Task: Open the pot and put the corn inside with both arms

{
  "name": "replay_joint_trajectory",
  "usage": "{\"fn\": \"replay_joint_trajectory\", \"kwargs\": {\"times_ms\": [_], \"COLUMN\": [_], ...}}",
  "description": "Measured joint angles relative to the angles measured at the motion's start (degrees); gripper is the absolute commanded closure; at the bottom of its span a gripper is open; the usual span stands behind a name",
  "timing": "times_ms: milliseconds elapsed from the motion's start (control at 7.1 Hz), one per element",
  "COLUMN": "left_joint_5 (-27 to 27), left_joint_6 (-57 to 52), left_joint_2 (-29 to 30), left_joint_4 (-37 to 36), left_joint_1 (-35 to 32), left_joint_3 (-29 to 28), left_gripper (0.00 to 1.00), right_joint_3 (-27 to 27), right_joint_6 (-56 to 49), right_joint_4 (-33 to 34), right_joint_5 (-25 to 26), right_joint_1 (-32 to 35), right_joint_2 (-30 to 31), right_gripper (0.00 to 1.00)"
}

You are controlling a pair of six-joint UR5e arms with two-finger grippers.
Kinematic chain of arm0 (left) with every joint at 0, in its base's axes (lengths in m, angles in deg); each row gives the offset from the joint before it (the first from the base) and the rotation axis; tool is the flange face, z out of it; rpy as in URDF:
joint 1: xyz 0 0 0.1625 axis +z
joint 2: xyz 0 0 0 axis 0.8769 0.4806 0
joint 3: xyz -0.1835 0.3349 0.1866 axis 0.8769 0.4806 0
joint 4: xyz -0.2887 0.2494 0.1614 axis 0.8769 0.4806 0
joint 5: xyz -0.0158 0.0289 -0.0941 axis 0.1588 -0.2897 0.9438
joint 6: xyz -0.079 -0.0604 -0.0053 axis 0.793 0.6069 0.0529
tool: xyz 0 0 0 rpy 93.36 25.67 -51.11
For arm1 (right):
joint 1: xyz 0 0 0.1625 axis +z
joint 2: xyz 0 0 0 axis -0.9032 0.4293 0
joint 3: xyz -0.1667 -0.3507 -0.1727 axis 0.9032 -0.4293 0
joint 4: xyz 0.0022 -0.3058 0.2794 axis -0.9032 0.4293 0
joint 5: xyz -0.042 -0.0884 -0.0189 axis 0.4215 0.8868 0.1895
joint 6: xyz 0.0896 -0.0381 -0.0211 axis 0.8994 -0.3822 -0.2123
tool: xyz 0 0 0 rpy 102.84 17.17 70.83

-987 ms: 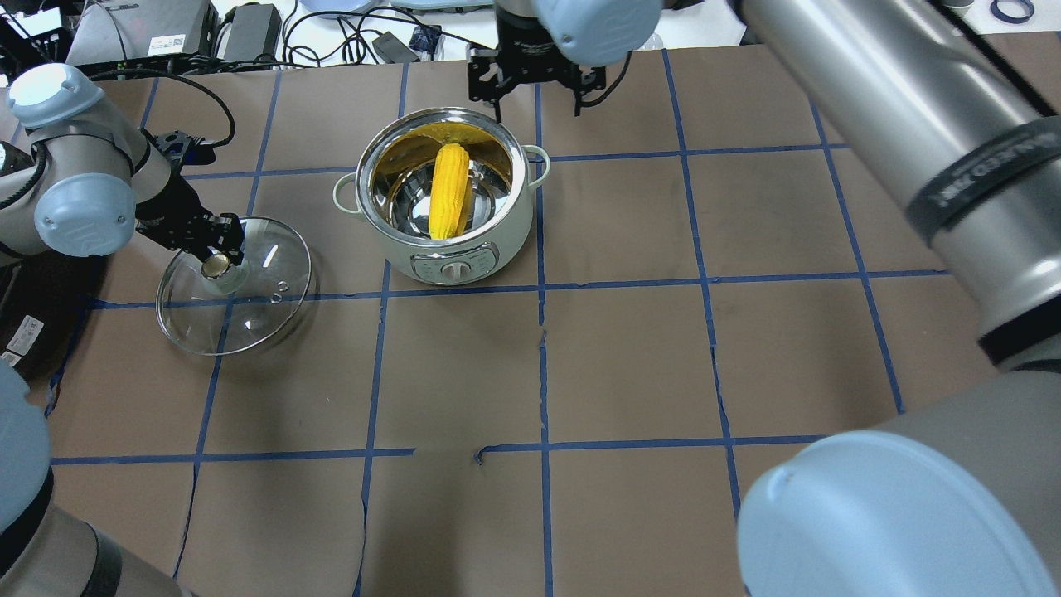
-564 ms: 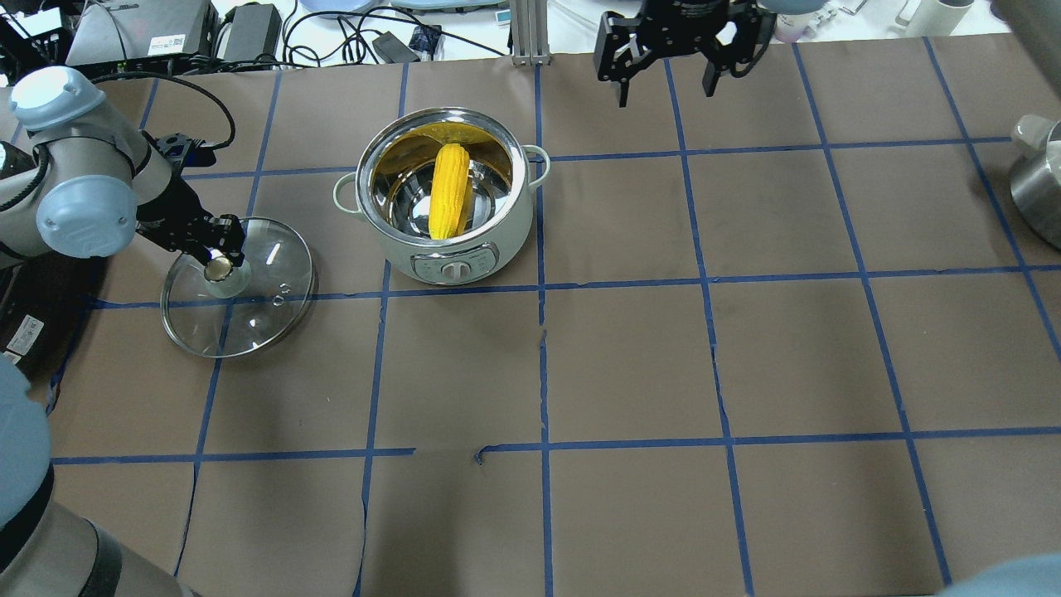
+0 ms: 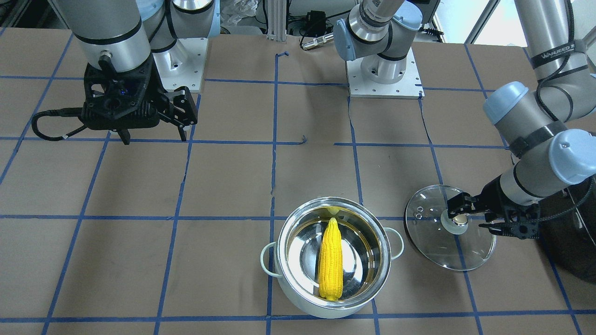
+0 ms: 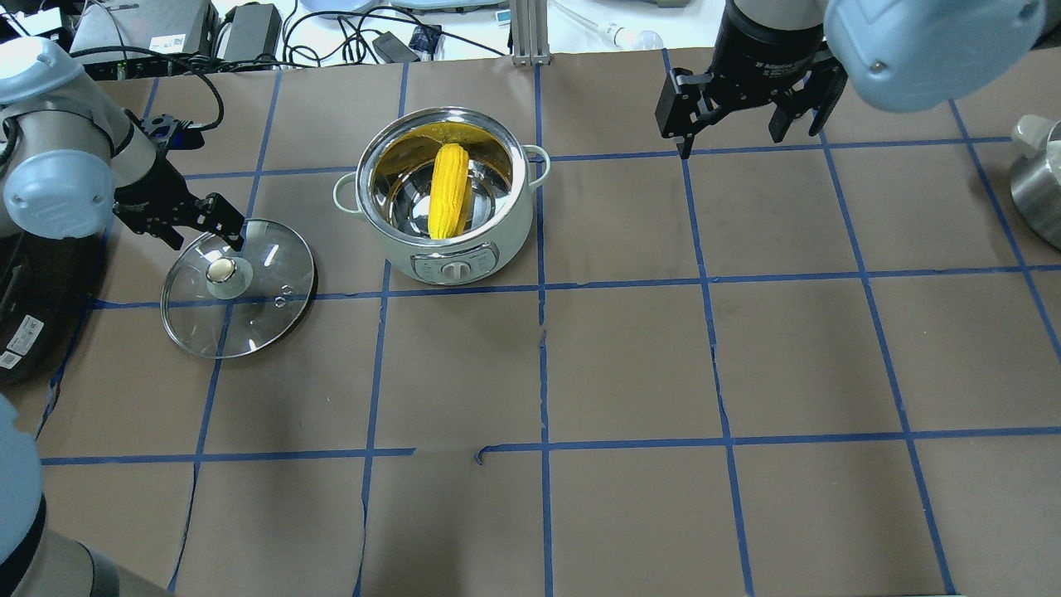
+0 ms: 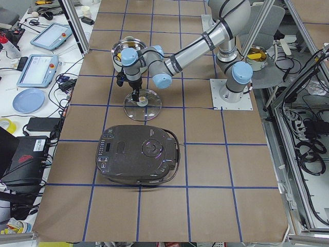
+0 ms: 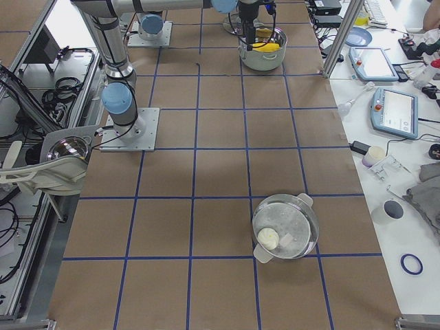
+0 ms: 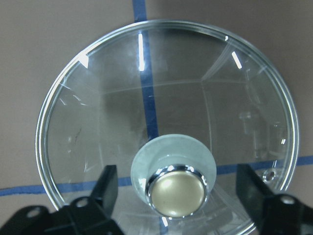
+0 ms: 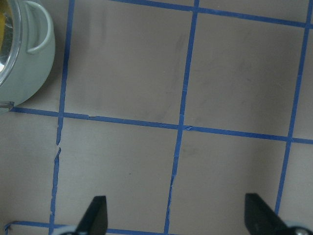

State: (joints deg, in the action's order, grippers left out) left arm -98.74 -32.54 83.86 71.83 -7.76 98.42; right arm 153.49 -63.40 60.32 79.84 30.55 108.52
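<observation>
The pot (image 4: 452, 249) stands open at the back middle of the table, with the yellow corn (image 4: 448, 201) lying inside it, as the front view shows too (image 3: 330, 258). Its glass lid (image 4: 265, 311) lies flat on the table to the pot's left, brass knob (image 4: 220, 269) up. My left gripper (image 4: 207, 243) is open and empty just behind the knob. In the left wrist view its fingers (image 7: 105, 188) stand wide on either side of the knob (image 7: 176, 196). My right gripper (image 4: 750, 143) is open and empty, raised to the right of the pot.
A large dark grey domed appliance (image 5: 139, 154) sits at the table's left end, close to the lid. A second steel pot with a white round thing inside stands at the right end. Blue tape lines cross the brown table (image 4: 630, 365).
My left gripper has opened, let go of the knob and drawn back; the lid now lies flat. My right arm has swung from behind the pot to the right.
</observation>
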Motion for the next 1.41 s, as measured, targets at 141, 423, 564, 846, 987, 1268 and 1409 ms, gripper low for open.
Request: {"fn": "replay_joint_trajectory", "kwargs": {"times_ms": [141,423,564,846,987,1268,1409], "left_joint_5": [0.19,0.51,0.60,1.94,2.21,2.01,1.95], "left_joint_6": [0.56,3.83,6.20,13.10,18.31,24.15,24.99], "left_joint_2": [-2.26,-6.57,-8.49,-12.43,-13.58,-15.22,-16.00], "left_joint_4": [4.52,12.78,15.87,21.20,22.51,24.00,24.27], "left_joint_1": [-0.97,-3.48,-4.56,-6.99,-9.74,-14.34,-15.43], "left_joint_3": [-2.05,-5.93,-7.49,-10.32,-11.68,-13.80,-14.06], "left_gripper": [0.00,0.00,0.00,0.00,0.00,0.00,0.00], "right_joint_3": [0.54,0.39,0.23,0.48,0.67,0.78,0.80], "right_joint_6": [-0.99,-1.80,-2.09,-2.30,-2.24,-2.22,-2.23], "right_joint_4": [0.49,0.72,0.58,0.22,0.13,0.13,0.17], "right_joint_5": [-0.40,-0.98,-1.04,-1.16,-1.20,-1.19,-1.19], "right_joint_1": [-1.21,-2.13,-2.31,-2.56,-2.62,-2.67,-2.67], "right_joint_2": [0.52,1.15,1.73,2.55,2.58,2.57,2.56], "right_gripper": [0.00,0.00,0.00,0.00,0.00,0.00,0.00]}}
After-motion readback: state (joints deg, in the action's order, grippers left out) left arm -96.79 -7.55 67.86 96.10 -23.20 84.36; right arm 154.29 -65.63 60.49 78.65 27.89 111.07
